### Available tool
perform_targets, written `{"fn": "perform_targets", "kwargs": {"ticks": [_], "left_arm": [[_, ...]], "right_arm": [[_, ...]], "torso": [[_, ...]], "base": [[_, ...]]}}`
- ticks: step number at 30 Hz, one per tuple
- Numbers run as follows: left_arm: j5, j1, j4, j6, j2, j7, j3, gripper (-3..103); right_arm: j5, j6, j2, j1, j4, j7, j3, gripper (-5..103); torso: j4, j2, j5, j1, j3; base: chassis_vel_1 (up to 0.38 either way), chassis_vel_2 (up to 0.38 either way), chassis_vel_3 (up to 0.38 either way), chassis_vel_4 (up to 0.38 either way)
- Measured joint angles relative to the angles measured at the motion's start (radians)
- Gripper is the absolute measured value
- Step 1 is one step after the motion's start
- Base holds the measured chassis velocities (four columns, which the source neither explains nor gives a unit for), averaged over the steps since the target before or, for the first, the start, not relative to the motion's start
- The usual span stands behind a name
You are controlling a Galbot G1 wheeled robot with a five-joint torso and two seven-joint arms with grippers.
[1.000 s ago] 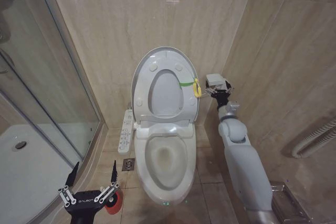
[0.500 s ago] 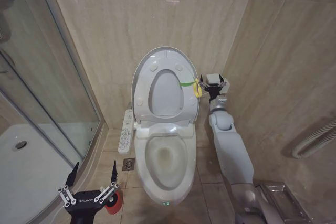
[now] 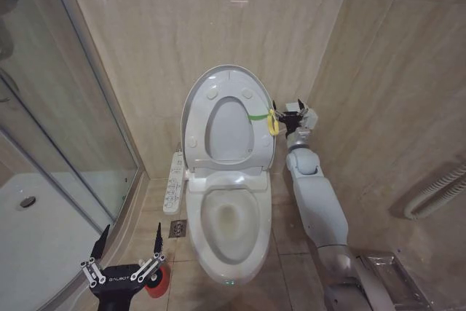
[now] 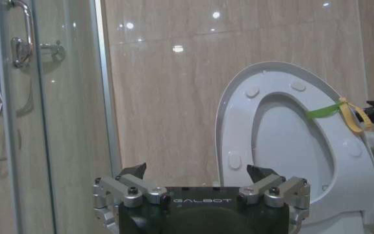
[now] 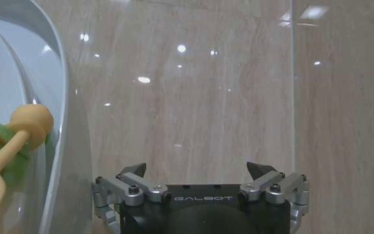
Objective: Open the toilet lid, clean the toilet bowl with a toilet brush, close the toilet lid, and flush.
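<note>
Toilet bowl (image 3: 231, 225) center of head view, open. Toilet lid (image 3: 228, 118) raised upright at 12 o'clock of the bowl, leaning against the tiled wall (image 3: 182, 34), seat ring up with it. Glass shower door (image 3: 51, 129) at 9 o'clock, shower tray partly cut off by the frame edge. White button panel (image 3: 174, 180) beside the bowl at about 10 o'clock.

Right gripper (image 3: 293, 116) at 3 o'clock of the lid, just beside the yellow-green loop tag (image 3: 271, 121); fingers spread wide, empty, not touching tag or lid in the right wrist view (image 5: 202, 171).

Left gripper (image 3: 128, 239) low at 7 o'clock of the bowl, fingers wide apart, holding nothing. Red cup holder (image 3: 158, 280) mostly hidden behind it; toilet brush itself can't be made out.
</note>
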Motion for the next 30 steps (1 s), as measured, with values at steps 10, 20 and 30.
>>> {"fn": "perform_targets", "kwargs": {"ticks": [10,20,30], "left_arm": [[0.0,0.0,0.0,0.0,0.0,0.0,0.0,100],[0.0,0.0,0.0,0.0,0.0,0.0,0.0,100],[0.0,0.0,0.0,0.0,0.0,0.0,0.0,100]], "right_arm": [[0.106,-0.058,-0.059,-0.071,0.141,-0.038,-0.048,100],[0.259,-0.183,-0.246,-0.404,0.564,-0.011,-0.015,100],[0.333,-0.312,-0.292,-0.63,0.822,0.099,0.032,100]], "torso": [[0.0024,0.0,-0.0003,0.0,0.0],[0.0005,0.0,0.0001,0.0,0.0],[0.0013,0.0,-0.0001,0.0,0.0]], "base": [[0.011,0.017,0.003,0.003],[0.0,0.0,0.0,0.0],[0.0,0.0,0.0,0.0]]}}
